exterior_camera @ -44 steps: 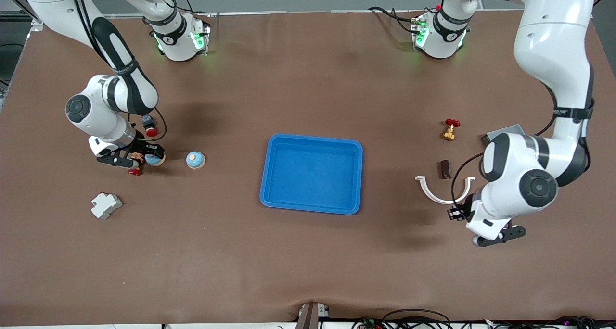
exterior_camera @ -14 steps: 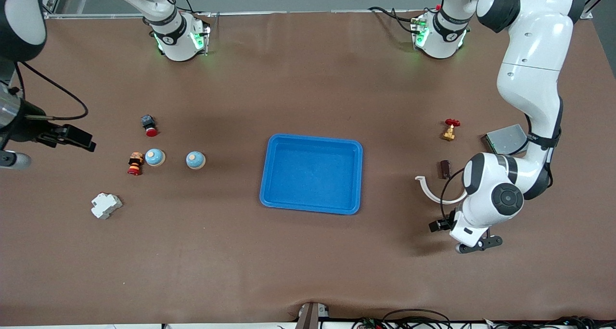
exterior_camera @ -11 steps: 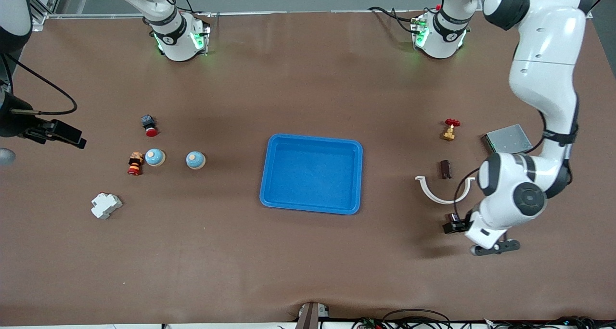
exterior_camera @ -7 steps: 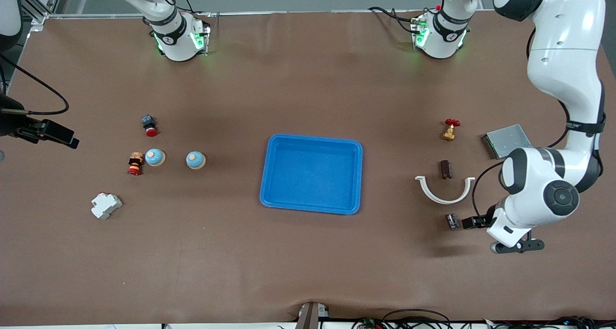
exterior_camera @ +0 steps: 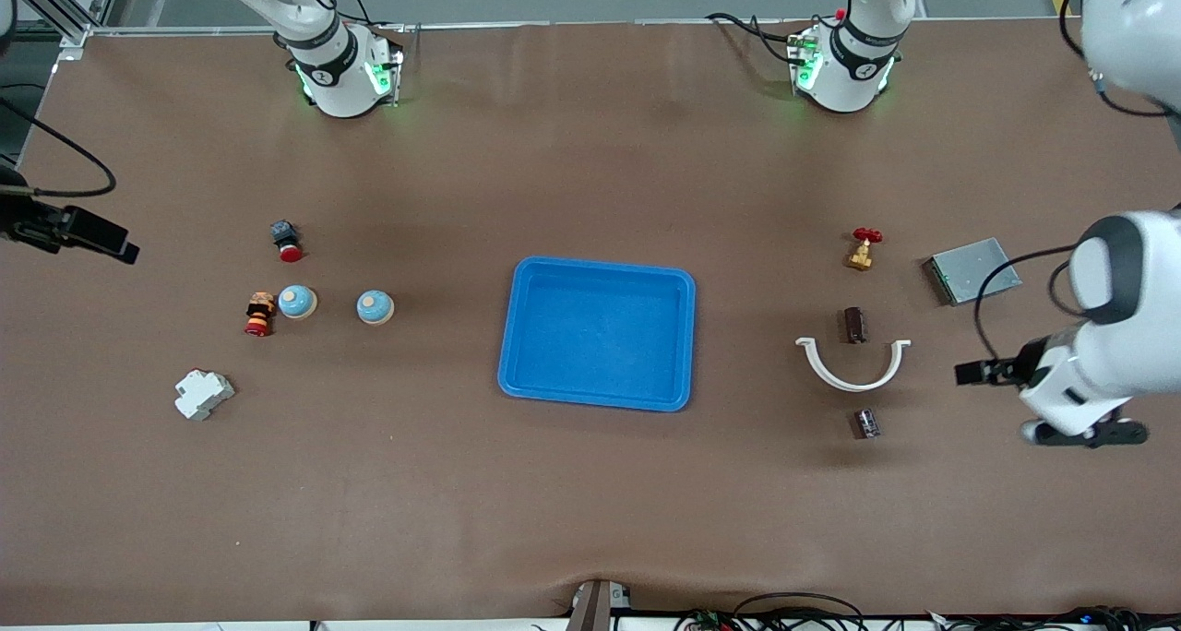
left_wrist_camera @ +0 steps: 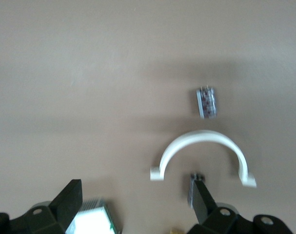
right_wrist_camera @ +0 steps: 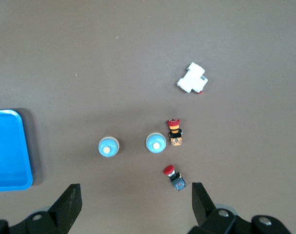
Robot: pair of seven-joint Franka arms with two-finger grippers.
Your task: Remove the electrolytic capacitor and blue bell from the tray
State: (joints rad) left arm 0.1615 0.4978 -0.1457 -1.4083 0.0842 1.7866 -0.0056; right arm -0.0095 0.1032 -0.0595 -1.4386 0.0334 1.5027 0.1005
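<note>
Two blue bells are seen standing on the brown table [exterior_camera: 572, 511] toward the right arm's end: one bell [exterior_camera: 375, 307] nearer the empty blue tray [exterior_camera: 685, 336], the other bell [exterior_camera: 297, 301] just beside a small red-and-orange toy figure [exterior_camera: 259, 314]. The capacitor [exterior_camera: 865, 422] is seen lying on the table toward the left arm's end, near the white curved clip [exterior_camera: 853, 365] and nearer the front camera than it. The left gripper [left_wrist_camera: 138, 207] is held spread and empty above the table near the grey metal box [exterior_camera: 974, 270]. The right gripper [right_wrist_camera: 135, 204] is likewise held spread and empty, raised over the table's edge at its own end.
</note>
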